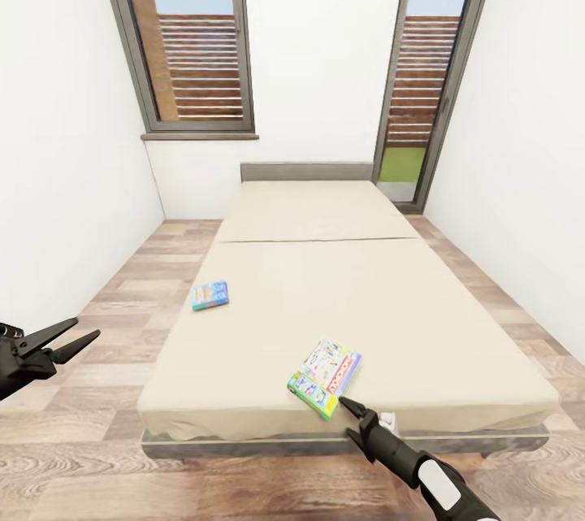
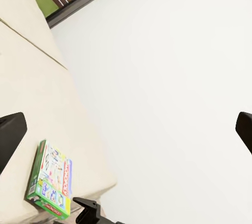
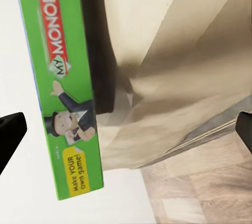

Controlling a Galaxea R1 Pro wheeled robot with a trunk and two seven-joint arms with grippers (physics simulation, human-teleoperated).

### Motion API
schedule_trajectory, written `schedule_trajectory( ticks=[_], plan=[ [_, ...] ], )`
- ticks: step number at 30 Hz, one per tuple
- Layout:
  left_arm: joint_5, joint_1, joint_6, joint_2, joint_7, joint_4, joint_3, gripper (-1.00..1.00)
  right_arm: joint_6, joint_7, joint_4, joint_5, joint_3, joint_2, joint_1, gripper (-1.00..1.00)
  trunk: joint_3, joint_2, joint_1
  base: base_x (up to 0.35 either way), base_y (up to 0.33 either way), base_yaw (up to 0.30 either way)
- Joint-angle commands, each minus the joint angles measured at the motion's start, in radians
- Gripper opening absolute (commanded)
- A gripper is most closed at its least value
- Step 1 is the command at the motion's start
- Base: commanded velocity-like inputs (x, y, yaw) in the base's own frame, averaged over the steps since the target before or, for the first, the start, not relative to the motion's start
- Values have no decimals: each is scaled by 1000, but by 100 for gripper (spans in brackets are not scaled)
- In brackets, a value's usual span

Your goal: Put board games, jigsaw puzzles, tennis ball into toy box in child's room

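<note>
Right up close, the right arm's black pincer (image 1: 351, 407) reaches in from the wood-plank floor (image 1: 89, 472), its tips at the near corner of the flat white-red-green Monopoly game box (image 1: 325, 377). In the right wrist view the box's green side panel (image 3: 65, 87) stands between the two dark fingertips (image 3: 10, 132), which sit well apart, so the jaws are spread and nothing is gripped; whether a tip actually touches the box is hard to tell. The box lies flat on the plain beige mattress of the low grey-framed bed (image 1: 341, 293), just beyond the pincer, close to the foot edge, where the sheet bunches.

Off to the side, the left arm's black pincer (image 1: 69, 340) hangs over the floor, well apart from the bed, jaws splayed and empty. Its wrist camera looks across the mattress to the Monopoly box (image 2: 51, 179) with the right pincer's tip (image 2: 86, 208) just beside it.

Farther up the mattress from the right pincer, toward the left arm's side, lies the smaller blue flat game box (image 1: 210, 295), near the bed's edge. Beyond it comes the grey headboard (image 1: 306, 171), the white wall, and two tall grey-framed windows (image 1: 195, 41).
</note>
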Motion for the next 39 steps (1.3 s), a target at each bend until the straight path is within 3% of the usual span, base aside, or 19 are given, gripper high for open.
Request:
schedule_trajectory(
  ticks=[1,39],
  plan=[
    [0,-1,4,0,-3,0,0,100,8,1,0,-4,-4,0,-1,100,-1,0,0,177,101,0],
    [0,-1,4,0,-3,0,0,100,11,1,1,-4,-7,0,-1,100,-1,0,0,15,41,0]
  ],
)
